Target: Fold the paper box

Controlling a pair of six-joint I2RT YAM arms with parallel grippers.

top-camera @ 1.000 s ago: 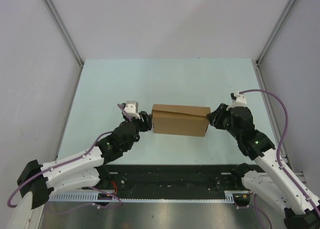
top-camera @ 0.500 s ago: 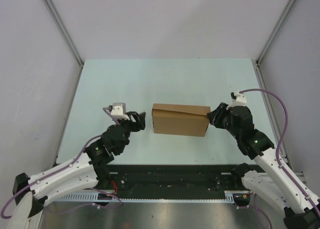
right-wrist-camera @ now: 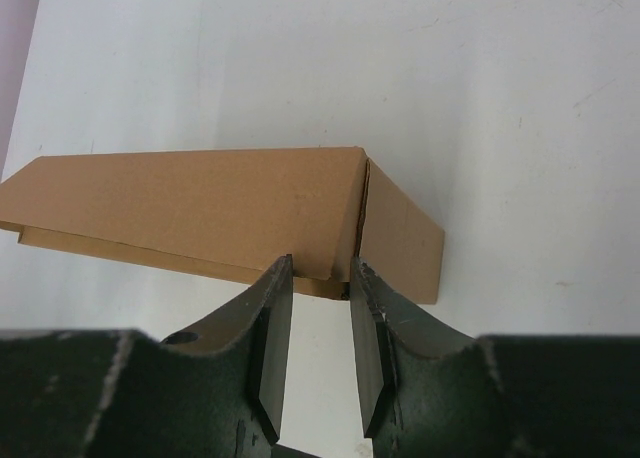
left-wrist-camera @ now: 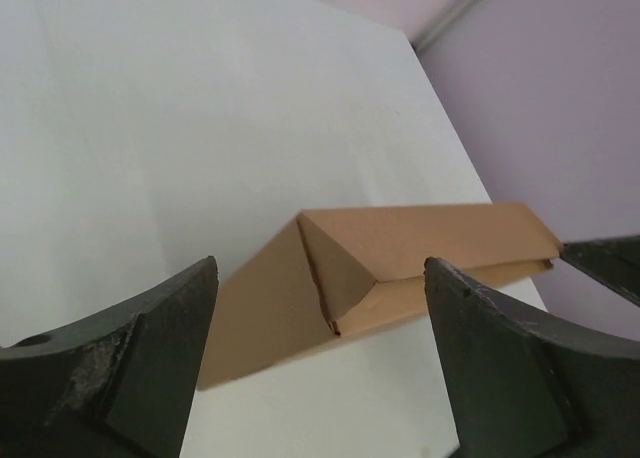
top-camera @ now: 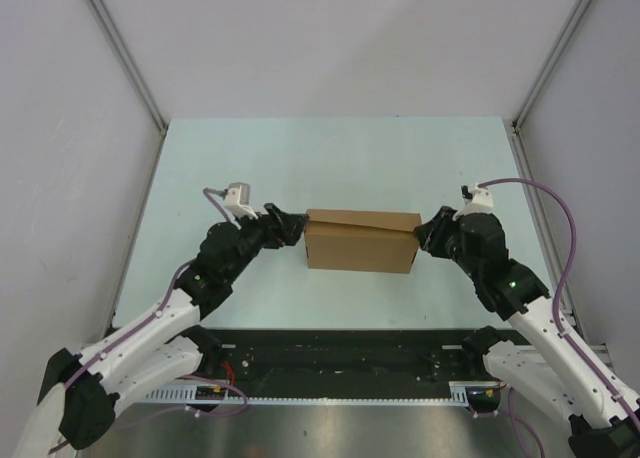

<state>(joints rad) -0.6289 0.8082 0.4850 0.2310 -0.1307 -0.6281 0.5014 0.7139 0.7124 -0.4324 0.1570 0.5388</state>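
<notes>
The paper box [top-camera: 360, 240] is a closed shallow brown cardboard box lying in the middle of the table, its lid slightly raised along the near edge. My left gripper [top-camera: 295, 225] is at the box's left end near its far corner, with the jaws wide open and empty. In the left wrist view the box [left-wrist-camera: 400, 258] lies ahead between the fingers of the left gripper [left-wrist-camera: 320, 268]. My right gripper [top-camera: 422, 236] is against the box's right end. In the right wrist view its fingers [right-wrist-camera: 320, 268] stand a narrow gap apart at the lower edge of the box [right-wrist-camera: 200, 203], with its near right corner between their tips.
The pale green table [top-camera: 330, 158] is bounded by grey walls at the back and on both sides. A black rail [top-camera: 340, 363] with the arm bases runs along the near edge.
My left gripper drew back left from the box's left end, then came back to it, nearer the far corner. The box and the right arm have not moved.
</notes>
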